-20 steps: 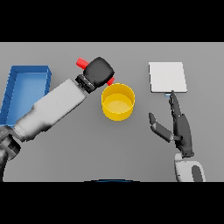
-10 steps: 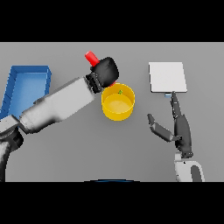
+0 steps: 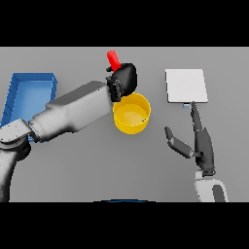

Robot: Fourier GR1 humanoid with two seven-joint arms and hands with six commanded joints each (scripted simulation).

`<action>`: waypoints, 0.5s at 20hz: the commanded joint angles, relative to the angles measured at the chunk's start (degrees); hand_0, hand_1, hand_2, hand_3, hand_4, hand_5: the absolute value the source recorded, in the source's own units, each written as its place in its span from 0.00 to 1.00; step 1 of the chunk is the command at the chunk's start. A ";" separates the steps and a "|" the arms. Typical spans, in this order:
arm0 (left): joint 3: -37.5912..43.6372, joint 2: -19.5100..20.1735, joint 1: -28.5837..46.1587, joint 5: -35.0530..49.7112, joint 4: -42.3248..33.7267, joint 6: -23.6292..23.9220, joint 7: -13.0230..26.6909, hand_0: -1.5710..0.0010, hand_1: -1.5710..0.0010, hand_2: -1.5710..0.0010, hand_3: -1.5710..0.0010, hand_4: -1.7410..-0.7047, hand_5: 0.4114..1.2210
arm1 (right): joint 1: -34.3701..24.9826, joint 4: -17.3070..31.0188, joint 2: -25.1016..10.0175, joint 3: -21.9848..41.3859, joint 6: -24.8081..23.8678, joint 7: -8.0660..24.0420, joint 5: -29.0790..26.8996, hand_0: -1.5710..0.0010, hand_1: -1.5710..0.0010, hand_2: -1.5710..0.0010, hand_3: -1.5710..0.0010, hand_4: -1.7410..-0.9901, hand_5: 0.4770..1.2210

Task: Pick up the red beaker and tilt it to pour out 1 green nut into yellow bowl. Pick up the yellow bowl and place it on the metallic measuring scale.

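My left hand (image 3: 124, 79) is shut on the red beaker (image 3: 113, 60), holding it above the far rim of the yellow bowl (image 3: 131, 114); only the beaker's red end shows past the hand. A small green nut (image 3: 144, 118) lies inside the bowl near its right wall. The metallic measuring scale (image 3: 186, 85) sits flat at the far right. My right hand (image 3: 198, 141) stays open and upright just below the scale, to the right of the bowl.
A blue tray (image 3: 26, 98) lies at the left edge of the table, beside my left forearm (image 3: 73, 112), which crosses from lower left toward the bowl.
My left hand has carried the beaker rightward to over the bowl, its red end swinging from sideways to upward, and a green nut now lies in the bowl. The right hand has not moved.
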 commanded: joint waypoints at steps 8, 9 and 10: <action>2.19 3.61 -10.10 2.99 4.40 2.79 -2.66 0.00 0.00 0.11 0.04 0.06 1.00 | -0.81 0.52 0.34 0.30 -0.92 -0.41 1.10 1.00 1.00 1.00 1.00 0.72 0.15; 3.31 4.33 -11.70 3.98 5.12 3.69 -2.93 0.00 0.00 0.09 0.19 0.05 1.00 | -1.11 0.61 0.36 0.22 -0.89 -0.01 0.96 1.00 1.00 1.00 1.00 0.73 0.16; 4.59 4.90 -13.27 5.24 6.67 4.35 -3.42 0.00 0.00 0.07 0.34 0.04 1.00 | -0.78 0.78 0.74 0.46 -0.58 -0.64 0.55 1.00 1.00 1.00 1.00 0.74 0.16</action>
